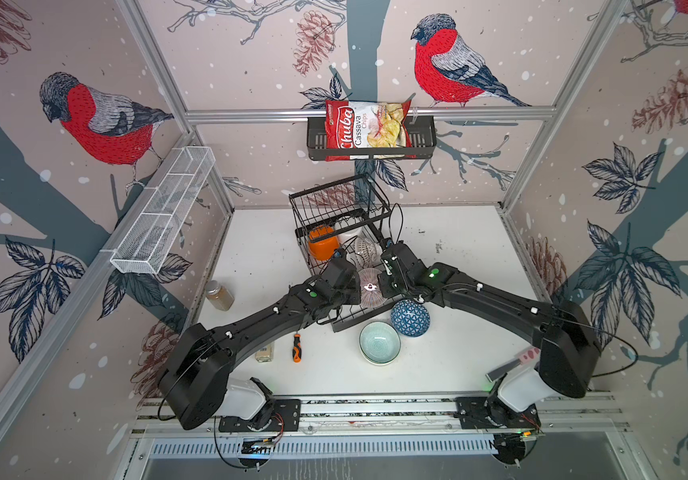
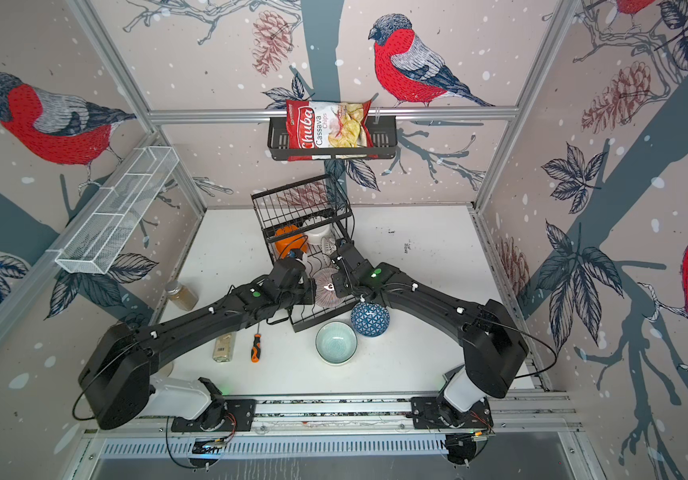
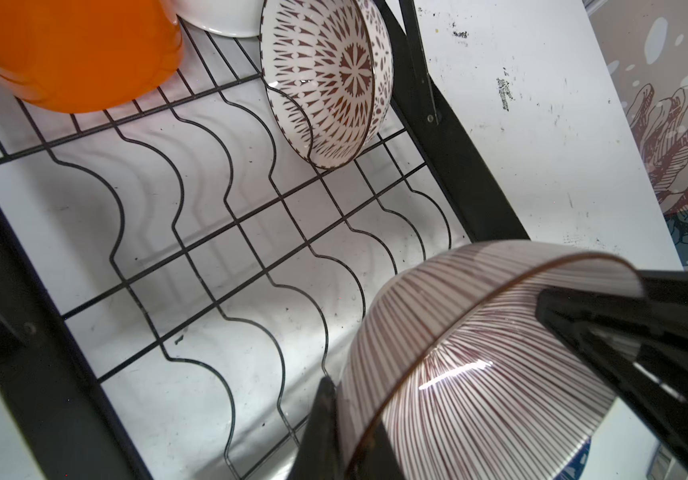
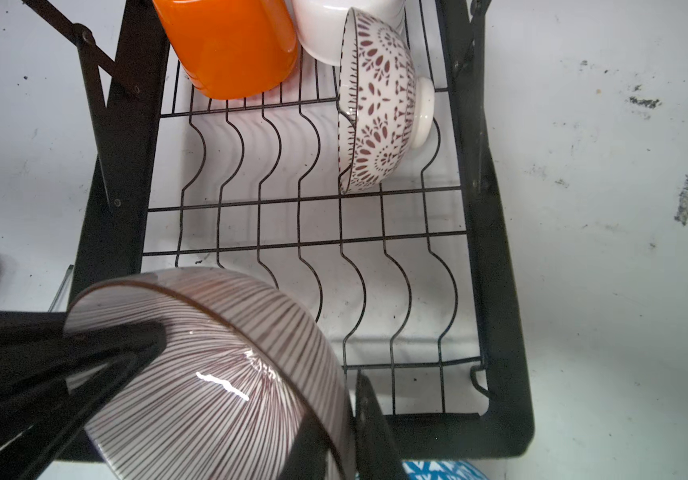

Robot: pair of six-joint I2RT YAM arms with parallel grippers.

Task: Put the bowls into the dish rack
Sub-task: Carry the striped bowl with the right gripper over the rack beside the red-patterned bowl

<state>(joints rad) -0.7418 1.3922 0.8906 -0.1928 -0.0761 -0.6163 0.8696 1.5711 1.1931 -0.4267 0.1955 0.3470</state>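
Hanging mid-frame over the dish rack's (image 3: 458, 178) bare wires, the striped bowl (image 1: 369, 282) is clamped by the left gripper (image 3: 438, 353); the right gripper (image 4: 259, 357) straddles the opposite rim, grip unclear.

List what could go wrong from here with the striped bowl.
1. The left gripper and right gripper each pinch only the glossy rim of the striped bowl over the rack; if either lets go, it may swing or slip.
2. Lowered crooked, it could miss the wavy wires and fall flat.
3. The blue bowl sits close under the right arm, which might knock it.
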